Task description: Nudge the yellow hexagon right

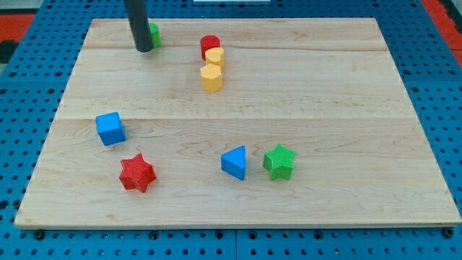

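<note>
The yellow hexagon (211, 77) lies on the wooden board (325, 108) in the upper middle. Just above it, touching or nearly so, is a yellow heart-shaped block (215, 56), with a red round block (209, 45) behind that. My tip (144, 49) stands near the board's top left, well to the left of the yellow hexagon. A green block (154, 33) is partly hidden behind the rod; it looks round.
A blue cube (110, 128) lies at the left. A red star (136, 173) is below it. A blue triangle (234, 162) and a green star (279, 161) lie side by side at the lower middle. The board rests on a blue perforated table.
</note>
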